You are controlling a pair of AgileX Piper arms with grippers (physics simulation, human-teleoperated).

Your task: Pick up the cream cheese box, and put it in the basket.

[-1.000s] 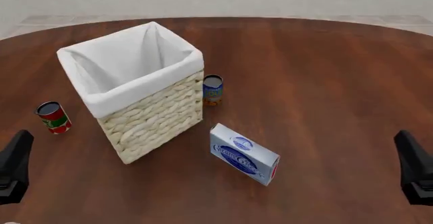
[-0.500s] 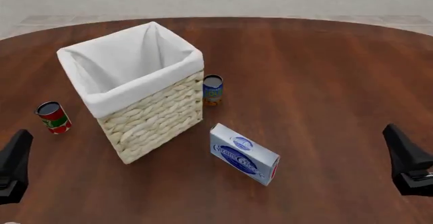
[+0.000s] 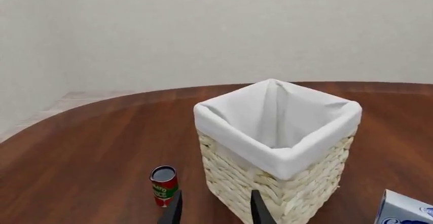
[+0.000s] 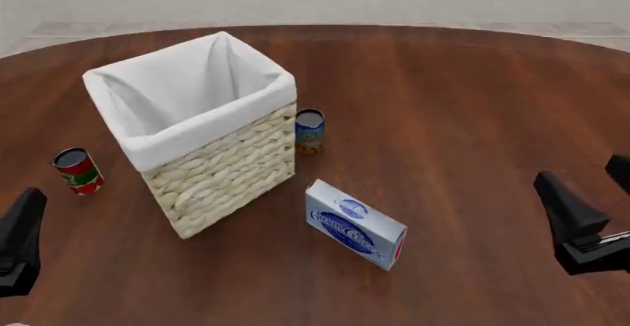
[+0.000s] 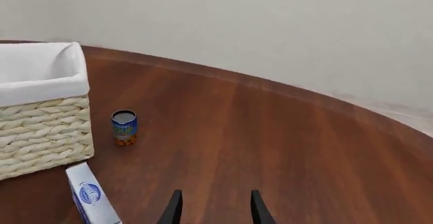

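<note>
Left gripper (image 3: 215, 210) hovering at near-left table edge, fingers parted, holding nothing. Right gripper (image 5: 214, 208) hovering at near right, fingers parted, holding nothing.

Front view: fixed, high behind both arms, tilted down across the table (image 4: 453, 90). Left wrist view: low behind the left gripper (image 3: 215, 209), basket (image 3: 277, 148) close ahead. Right wrist view: behind the right gripper (image 5: 213, 209), aimed past bare wood (basket well off to one side). Shared by all three: basket, cream cheese box (image 4: 355, 223).
</note>
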